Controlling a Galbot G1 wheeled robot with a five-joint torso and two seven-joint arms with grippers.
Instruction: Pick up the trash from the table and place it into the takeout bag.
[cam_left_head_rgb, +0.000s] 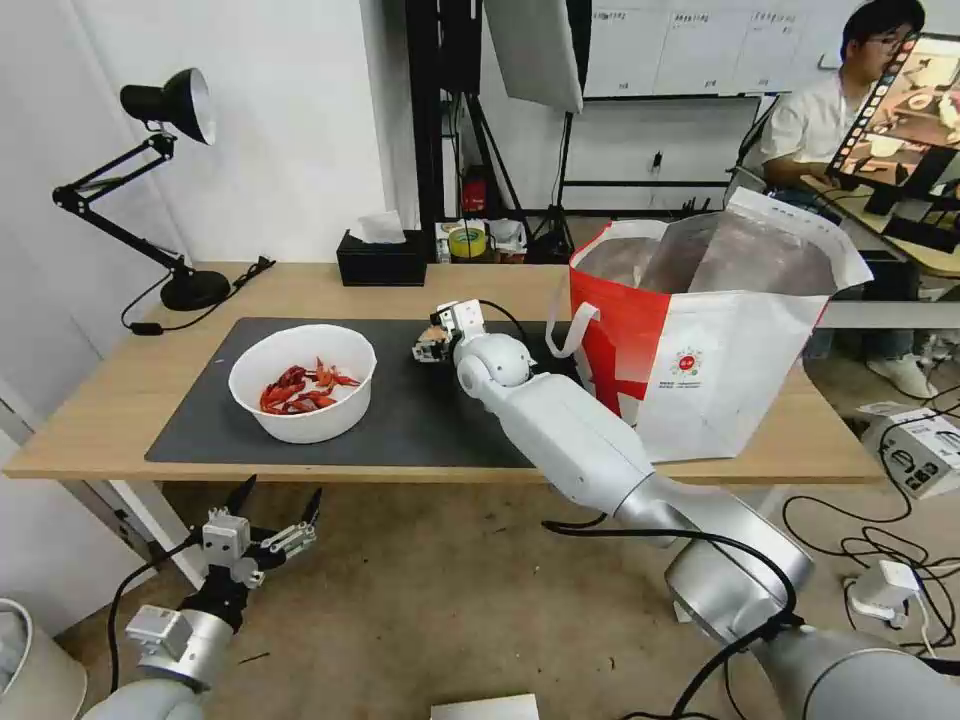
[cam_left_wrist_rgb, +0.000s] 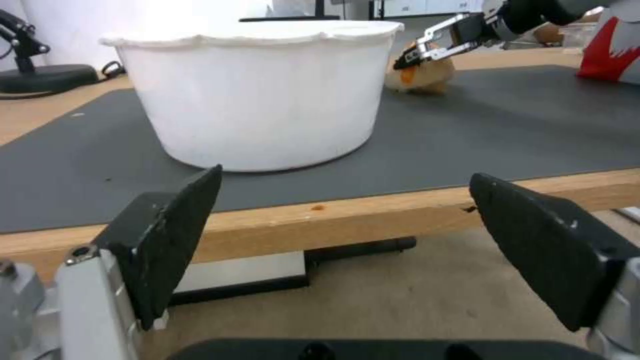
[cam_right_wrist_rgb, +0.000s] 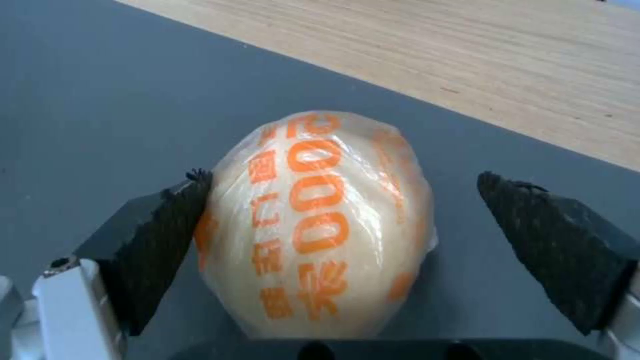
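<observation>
The right gripper (cam_right_wrist_rgb: 340, 235) is positioned over the dark grey mat (cam_left_head_rgb: 420, 420) on the table (cam_left_head_rgb: 120, 390), straddling the orange-beige lump (cam_right_wrist_rgb: 320, 225). The jaws are spread wide: one pad touches or nearly touches the lump's side, while the other pad stands well apart from it, with bare mat between. Nothing is clamped yet. The lump is wrapped in clear film with orange print and rests on the mat, near the mat's far edge where the bare wood begins. In the left wrist view the same lump (cam_left_wrist_rgb: 420, 75) is seen behind the white bowl (cam_left_wrist_rgb: 260, 90), with the right gripper's fingers (cam_left_wrist_rgb: 433, 42) angled down onto it.

The bowl (cam_left_head_rgb: 303, 380) holds red crayfish shells (cam_left_head_rgb: 300, 388) and sits on the near-left part of the mat, well apart from the lump. Open mat is left between bowl and lump.

The takeout bag (cam_left_head_rgb: 720, 350) stands upright on the table's right end, mouth open, foil lining visible, just beside the right arm's forearm. One loop handle hangs on the side facing the mat.

The left gripper (cam_left_head_rgb: 278, 505) is held just in front of the table's front edge, off the tabletop, jaws wide open and empty, pointed at the bowl.

A black tissue box (cam_left_head_rgb: 380, 262) and a desk lamp (cam_left_head_rgb: 160, 180) stand at the table's far edge, clear of the mat.
</observation>
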